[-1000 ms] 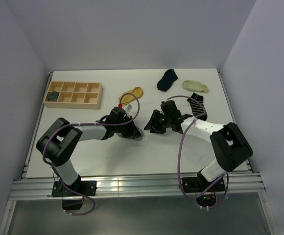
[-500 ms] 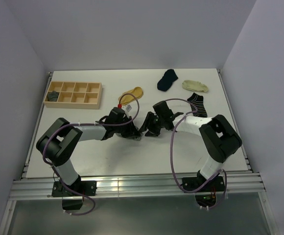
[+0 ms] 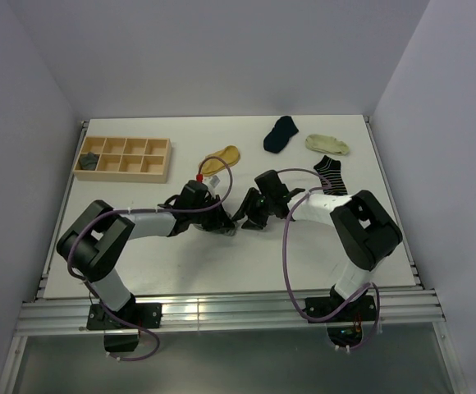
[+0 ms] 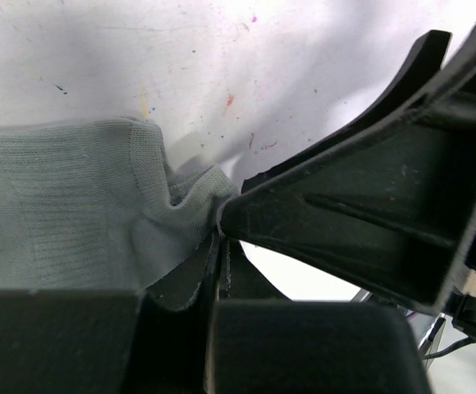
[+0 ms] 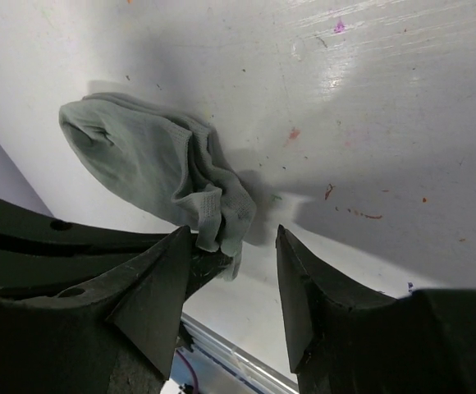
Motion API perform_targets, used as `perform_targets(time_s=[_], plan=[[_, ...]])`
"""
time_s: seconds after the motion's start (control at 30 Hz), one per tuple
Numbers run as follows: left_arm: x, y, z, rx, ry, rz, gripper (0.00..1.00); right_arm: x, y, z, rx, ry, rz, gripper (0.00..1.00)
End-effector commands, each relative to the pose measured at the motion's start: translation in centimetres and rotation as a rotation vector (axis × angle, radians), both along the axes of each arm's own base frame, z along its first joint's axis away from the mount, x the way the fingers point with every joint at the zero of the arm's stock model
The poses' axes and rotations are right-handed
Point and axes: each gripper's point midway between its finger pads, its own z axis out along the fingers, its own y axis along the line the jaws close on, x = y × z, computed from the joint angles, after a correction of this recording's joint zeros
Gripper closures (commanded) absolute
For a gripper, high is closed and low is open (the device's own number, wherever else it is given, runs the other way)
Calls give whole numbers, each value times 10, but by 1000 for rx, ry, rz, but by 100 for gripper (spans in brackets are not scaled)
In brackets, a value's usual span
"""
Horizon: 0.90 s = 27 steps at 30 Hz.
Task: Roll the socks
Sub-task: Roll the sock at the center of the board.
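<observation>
Left gripper [image 4: 221, 236] pinches the light grey sock [image 4: 66, 213] — ribbed knit, bunched.

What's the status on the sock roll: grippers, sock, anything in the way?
Left gripper shut on the light grey sock. Right gripper open, sock's bunched end between its jaws. Mustard sock lies apart behind; nothing blocking.
</observation>
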Motion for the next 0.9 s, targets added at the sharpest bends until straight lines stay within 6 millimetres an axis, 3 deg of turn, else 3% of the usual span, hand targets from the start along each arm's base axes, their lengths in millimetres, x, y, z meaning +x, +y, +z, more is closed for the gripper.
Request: perform_targets(time_s=[0.0, 0.23, 0.37, 0.63, 0.77, 0.87], plan=[[3, -5, 20, -39, -73, -19, 96, 15, 12, 11, 32, -33, -34, 47], [3, -6, 21, -29, -84, -27, 96, 17, 16, 6, 35, -12, -34, 49], [2, -8, 20, -19, -87, -35, 95, 18, 17, 4, 29, -12, -33, 55], [3, -12, 17, 42, -121, -49, 92, 15, 12, 2, -2, -6, -31, 82], [5, -14, 20, 96, -159, -60, 80, 12, 7, -2, -39, 6, -25, 99], [4, -10, 24, 163, -207, -46, 70, 10, 3, -5, -62, 22, -28, 100]])
